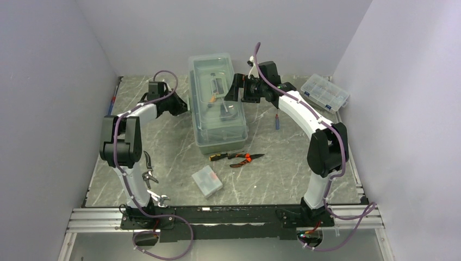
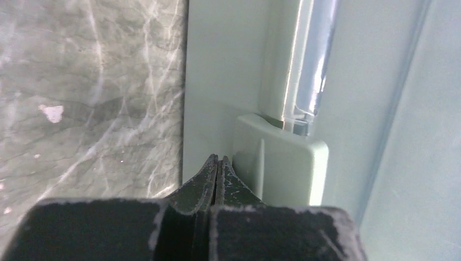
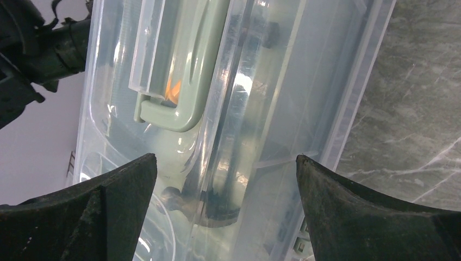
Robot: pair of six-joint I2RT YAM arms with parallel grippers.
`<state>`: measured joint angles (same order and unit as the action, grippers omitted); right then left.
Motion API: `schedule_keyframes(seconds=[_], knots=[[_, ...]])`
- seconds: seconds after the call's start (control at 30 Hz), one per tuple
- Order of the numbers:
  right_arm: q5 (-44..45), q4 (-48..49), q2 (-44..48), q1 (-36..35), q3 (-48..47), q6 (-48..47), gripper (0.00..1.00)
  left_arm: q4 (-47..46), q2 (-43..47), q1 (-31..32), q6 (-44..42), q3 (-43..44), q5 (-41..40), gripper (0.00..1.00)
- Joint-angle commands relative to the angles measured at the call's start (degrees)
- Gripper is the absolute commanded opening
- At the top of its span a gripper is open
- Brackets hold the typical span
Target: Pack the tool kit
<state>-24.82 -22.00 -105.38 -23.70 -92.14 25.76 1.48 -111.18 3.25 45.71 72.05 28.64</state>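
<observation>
The tool box (image 1: 217, 103) has a clear lid and a pale green base, and stands at the table's middle back. My left gripper (image 1: 182, 106) is at its left side. In the left wrist view it (image 2: 217, 161) is shut and empty, its tips against the box's pale green latch (image 2: 282, 163). My right gripper (image 1: 235, 89) is at the box's right side, open and empty. In the right wrist view it (image 3: 225, 166) hovers over the clear lid (image 3: 272, 109). The green handle (image 3: 185, 81) and a dark hammer head (image 3: 217, 209) show through the lid.
On the table in front of the box lie orange-handled pliers (image 1: 245, 159), a dark tool (image 1: 219, 157) and a small clear case (image 1: 207, 181). Shears (image 1: 148, 169) and a wrench (image 1: 159, 199) lie near the left arm. A screwdriver (image 1: 276, 120) and an organizer box (image 1: 324, 92) are on the right.
</observation>
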Motion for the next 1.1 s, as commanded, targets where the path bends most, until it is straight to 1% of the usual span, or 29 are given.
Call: schedule_keyframes(seconds=[0.0,0.2,0.27,0.4,0.53,0.67,0.77,0.83,0.97,1.03,1.07], knots=[[-0.2,0.5,0.1,0.1,-0.2,-0.8,0.99,5.6,5.3,2.4,-5.3,5.1,-5.4,0.00],[-0.4,0.5,0.4,0.1,-0.1,-0.6,0.99,12.3,6.1,6.1,-10.3,9.0,-12.7,0.00],[-0.2,0.5,0.6,0.0,0.1,-0.7,0.99,13.4,6.7,6.7,-11.3,9.2,-15.5,0.00],[-0.1,0.2,0.8,0.1,0.1,-0.8,0.99,14.3,8.0,7.4,-12.6,9.3,-17.9,0.00],[-0.2,0.2,1.0,0.0,0.2,-0.8,0.99,17.2,8.2,9.8,-16.1,12.4,-22.4,0.00],[-0.2,0.2,0.9,0.1,0.1,-0.7,0.99,18.6,6.8,11.7,-17.2,14.8,-23.4,0.00],[-0.2,0.1,1.1,0.0,0.1,-0.7,0.99,19.8,6.4,11.3,-15.8,14.9,-24.1,0.00],[-0.2,0.0,1.3,0.0,0.2,-0.8,0.99,19.0,7.2,9.7,-14.9,13.2,-22.5,0.00],[0.1,0.0,1.8,0.1,0.5,-1.0,0.99,12.6,10.1,4.4,-11.3,6.7,-13.3,0.00],[0.0,0.1,1.8,0.1,0.6,-1.0,0.99,9.5,11.2,1.9,-9.5,3.5,-8.7,0.02],[-0.1,0.0,1.8,0.1,0.6,-1.1,0.99,7.3,11.5,0.9,-8.3,1.3,-6.1,0.05]])
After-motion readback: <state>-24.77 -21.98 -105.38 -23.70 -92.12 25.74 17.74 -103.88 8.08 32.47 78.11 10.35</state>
